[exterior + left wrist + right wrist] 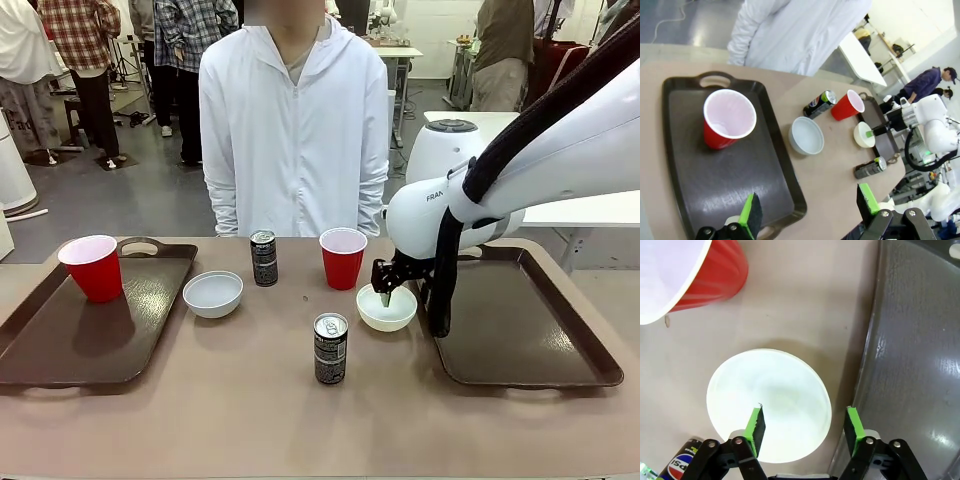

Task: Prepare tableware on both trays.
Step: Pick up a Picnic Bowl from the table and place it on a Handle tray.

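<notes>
Beyond the bench a person in white stands facing the arms. Right hand is open astride the rim of a bowl on the bench, just beside the left edge of the right tray, one finger inside and one outside. Left hand hangs open above the near edge of the left tray, which carries a cup in its far left corner. Pinching that thin rim could tip or drop the bowl, and a low lift might snag the tray's lip.

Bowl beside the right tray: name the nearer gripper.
Right. The right gripper straddles the rim of the bowl; the left gripper hovers at the left tray, far off.
</notes>
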### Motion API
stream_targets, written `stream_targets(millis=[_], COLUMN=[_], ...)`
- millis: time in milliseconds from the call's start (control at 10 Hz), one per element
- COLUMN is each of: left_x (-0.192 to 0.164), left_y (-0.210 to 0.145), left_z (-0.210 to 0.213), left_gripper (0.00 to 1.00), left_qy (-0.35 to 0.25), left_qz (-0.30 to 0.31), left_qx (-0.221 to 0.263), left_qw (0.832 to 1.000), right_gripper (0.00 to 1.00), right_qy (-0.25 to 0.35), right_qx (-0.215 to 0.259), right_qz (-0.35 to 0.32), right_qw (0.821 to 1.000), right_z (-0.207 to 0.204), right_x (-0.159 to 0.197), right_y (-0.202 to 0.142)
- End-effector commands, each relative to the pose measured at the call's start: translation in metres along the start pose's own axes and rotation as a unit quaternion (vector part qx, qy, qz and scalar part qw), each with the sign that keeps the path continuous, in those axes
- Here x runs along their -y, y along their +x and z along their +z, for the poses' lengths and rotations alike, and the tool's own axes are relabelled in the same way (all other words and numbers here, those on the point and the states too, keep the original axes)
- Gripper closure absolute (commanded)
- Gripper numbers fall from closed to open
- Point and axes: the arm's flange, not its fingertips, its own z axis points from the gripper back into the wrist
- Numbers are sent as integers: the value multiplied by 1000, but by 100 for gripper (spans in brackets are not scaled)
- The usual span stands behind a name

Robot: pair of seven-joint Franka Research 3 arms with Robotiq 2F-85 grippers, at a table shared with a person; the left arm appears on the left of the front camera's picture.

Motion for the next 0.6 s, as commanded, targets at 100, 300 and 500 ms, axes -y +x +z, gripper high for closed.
stream_targets(millis=[100, 300, 500], left_x=[-2, -2, -2], left_y=[-1, -1, -1], left_z=[1, 1, 1], left_gripper=[0, 0, 0], left_qy=[-5, -5, -5], left_qz=[-4, -4, -4], left_qx=[3, 3, 3], left_qw=[1000, 1000, 1000], right_gripper=[50, 69, 88], right_qy=[8, 9, 10], right_qx=[6, 5, 7], right_qz=[3, 3, 3], right_qw=[1000, 1000, 1000], right_z=[-5, -5, -5], right_x=[2, 1, 1], right_y=[2, 2, 2])
